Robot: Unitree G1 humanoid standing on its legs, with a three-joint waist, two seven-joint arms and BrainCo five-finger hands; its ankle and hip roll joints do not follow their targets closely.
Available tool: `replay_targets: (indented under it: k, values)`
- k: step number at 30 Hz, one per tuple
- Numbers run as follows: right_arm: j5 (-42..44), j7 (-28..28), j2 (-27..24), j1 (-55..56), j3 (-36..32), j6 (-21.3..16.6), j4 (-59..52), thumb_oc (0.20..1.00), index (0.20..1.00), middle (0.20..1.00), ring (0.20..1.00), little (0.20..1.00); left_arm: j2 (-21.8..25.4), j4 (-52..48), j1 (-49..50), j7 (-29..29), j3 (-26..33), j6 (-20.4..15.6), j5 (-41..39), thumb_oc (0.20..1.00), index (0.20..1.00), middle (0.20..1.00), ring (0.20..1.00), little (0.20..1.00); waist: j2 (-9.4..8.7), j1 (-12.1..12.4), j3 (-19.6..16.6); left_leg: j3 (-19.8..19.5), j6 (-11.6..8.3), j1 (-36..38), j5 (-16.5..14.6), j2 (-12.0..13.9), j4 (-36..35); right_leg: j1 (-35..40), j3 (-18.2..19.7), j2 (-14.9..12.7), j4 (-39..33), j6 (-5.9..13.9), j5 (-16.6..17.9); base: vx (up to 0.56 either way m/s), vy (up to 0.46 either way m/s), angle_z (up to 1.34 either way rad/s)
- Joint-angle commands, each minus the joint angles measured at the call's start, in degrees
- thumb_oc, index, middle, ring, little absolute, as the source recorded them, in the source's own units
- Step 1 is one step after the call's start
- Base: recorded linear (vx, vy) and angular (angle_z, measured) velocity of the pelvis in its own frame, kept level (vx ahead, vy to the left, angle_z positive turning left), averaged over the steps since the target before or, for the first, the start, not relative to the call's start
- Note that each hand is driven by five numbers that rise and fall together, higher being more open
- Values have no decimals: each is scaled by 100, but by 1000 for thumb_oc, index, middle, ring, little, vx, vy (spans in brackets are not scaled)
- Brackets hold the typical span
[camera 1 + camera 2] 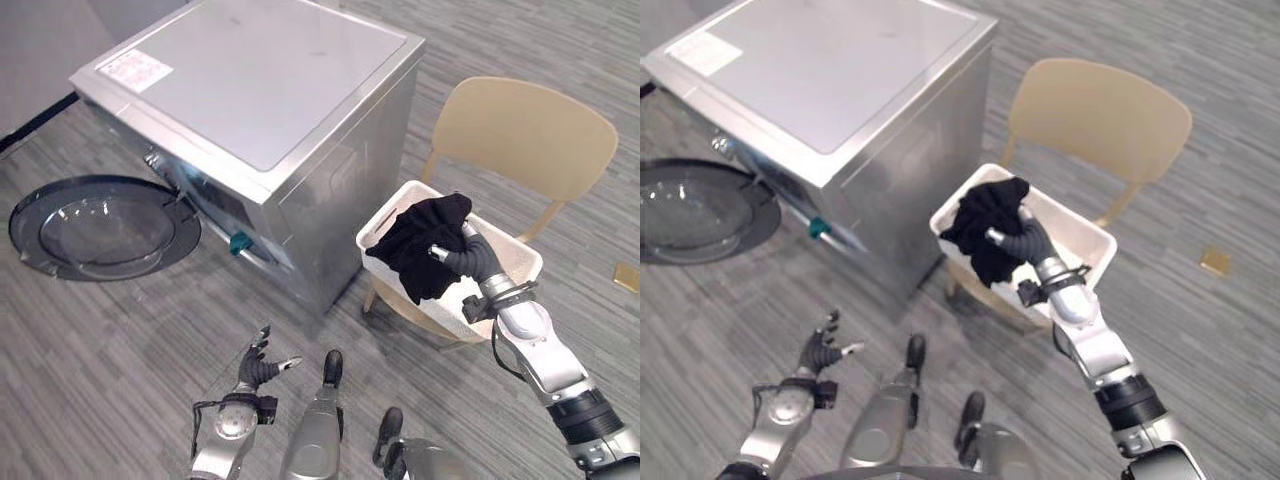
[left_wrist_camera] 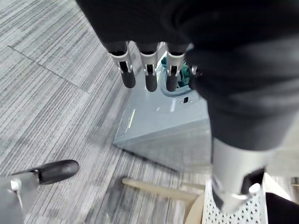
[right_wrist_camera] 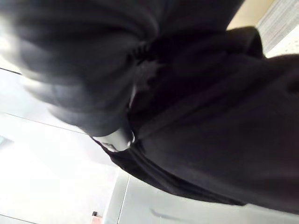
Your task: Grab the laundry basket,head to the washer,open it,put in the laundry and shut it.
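A white perforated laundry basket [image 1: 522, 262] sits on the seat of a tan chair [image 1: 525, 135] beside the washer. Black laundry [image 1: 420, 238] bulges up over the basket's near rim, and my right hand [image 1: 468, 252] is curled into the cloth, holding it; the same black laundry [image 3: 210, 116] fills the space past that hand in the right wrist view. The silver washer [image 1: 260, 90] stands to the left with its round door [image 1: 95, 225] swung fully open. My left hand [image 1: 258, 366] hangs low above the floor, fingers [image 2: 148, 74] straight, holding nothing.
Grey carpet floor surrounds the washer and chair. A small brass floor plate [image 1: 628, 277] lies at the right. The washer's open door juts out over the floor to the left. The chair's wooden leg [image 2: 159, 189] shows below the basket.
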Motion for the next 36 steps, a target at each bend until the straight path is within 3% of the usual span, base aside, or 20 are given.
replay_targets:
  k: [1,2,3,7,13,19,22,23,24,25,27,28,29,30,34,36]
  values:
    - [312,100,42,-145,-232,-350,-525,200,200,200,200,200,160,-687,-96,-120,-145,-349,37,1000,1000,1000,1000,1000,-251,-200,-452,-24,271,528,-372,-239,308,364,222,-202,-726,968,-1,-103,78,69]
    - [280,89,42,-115,-245,-361,-504,200,200,200,200,200,161,-778,-138,-151,-231,-363,71,1000,1000,1000,1000,1000,-255,-275,-513,26,267,799,-571,-198,351,350,133,-248,-768,978,24,-11,177,72]
    - [343,172,136,-6,-230,-334,-548,200,200,200,200,200,157,-981,-237,-201,-460,-380,240,1000,1000,1000,1000,1000,-157,-412,-659,25,257,1167,-564,-166,80,393,16,-251,-764,1036,61,4,229,70]
    - [724,254,278,-52,-172,-339,-581,200,200,200,200,200,282,-1277,-609,-174,-771,-430,636,1000,1000,1000,1000,1000,-139,-540,-809,-103,271,1297,-392,-282,-456,397,-84,-345,-717,1076,161,22,159,59]
    - [981,343,576,-414,270,-301,-581,200,200,200,200,200,292,-1519,-1117,-30,-1044,-431,756,1000,1000,1000,1000,1000,-155,-524,-859,-97,365,1466,-337,-356,-771,404,-53,-429,-588,1142,164,6,139,21]
    - [1600,444,1256,-1004,952,-281,-639,200,200,200,200,200,24,-1428,-1878,209,-1566,-409,738,1000,1000,1000,1000,1000,-139,-535,-959,25,511,1819,-363,-434,-1029,330,109,-540,-39,1252,62,22,108,-10]
    - [1949,459,1551,-1213,1245,-330,-591,200,200,200,200,200,-97,-1214,-2350,330,-1843,-396,806,1000,1000,1000,1000,1000,-120,-578,-918,23,554,1876,-415,-438,-963,215,350,-543,298,1288,10,15,17,-18]
    - [2028,454,1631,-1300,1384,-325,-516,200,200,200,200,200,-170,-1094,-2617,412,-2068,-397,861,1000,1000,1000,1000,1000,-112,-684,-853,-22,573,1869,-415,-467,-889,39,841,-274,441,1250,8,10,-14,-15]
    - [2100,474,1646,-1255,1428,-280,-483,200,200,200,200,200,-199,-1070,-2645,421,-2090,-411,845,837,837,837,837,837,-119,-724,-851,-67,581,1858,-412,-489,-856,27,1051,-166,354,1250,-22,14,-35,-4]
    - [2128,451,1685,-1270,1445,-290,-407,200,200,200,200,200,-211,-1077,-2658,461,-2039,-442,824,200,200,200,200,200,-114,-732,-863,-80,580,1850,-420,-490,-826,59,1107,-142,268,1247,-18,13,-24,11]
    - [2144,420,1684,-1130,1476,-321,-274,200,200,200,200,200,-211,-1044,-2595,493,-1975,-452,779,200,200,200,200,200,-114,-739,-895,-105,576,1835,-412,-495,-798,155,1130,-128,128,1192,22,34,-88,26]
    - [2095,412,1633,-1049,1447,-270,-198,395,395,395,395,395,-206,-994,-2518,506,-1885,-440,710,200,200,200,200,200,-120,-746,-920,-119,566,1833,-396,-497,-804,197,1176,-103,65,1175,34,39,-97,12]
    - [2095,411,1633,-1045,1450,-270,-200,517,517,517,517,517,-205,-996,-2514,506,-1884,-439,709,200,200,200,200,200,-119,-749,-923,-121,566,1835,-396,-496,-805,202,1174,-102,58,1174,37,64,-99,4]
    - [1914,382,1492,-893,1370,-196,-108,1000,1000,1000,1000,1000,-159,-955,-2347,510,-1725,-422,588,200,200,200,200,200,-108,-736,-1004,-116,543,1873,-368,-485,-865,306,1169,-97,-96,1150,70,82,-92,15]
    - [1159,408,925,-233,849,-47,-69,1000,1000,1000,1000,1000,94,-1053,-1489,375,-1059,-328,400,200,200,200,200,200,-47,-713,-1133,-185,470,1970,-280,-447,-1016,535,1033,-42,-402,1116,76,88,-100,14]
    - [1156,408,924,-221,851,-44,-77,1000,1000,1000,1000,1000,95,-1063,-1477,373,-1058,-323,399,200,200,200,200,200,-45,-721,-1140,-192,469,1973,-279,-446,-1020,542,1025,-41,-409,1116,78,33,-58,19]
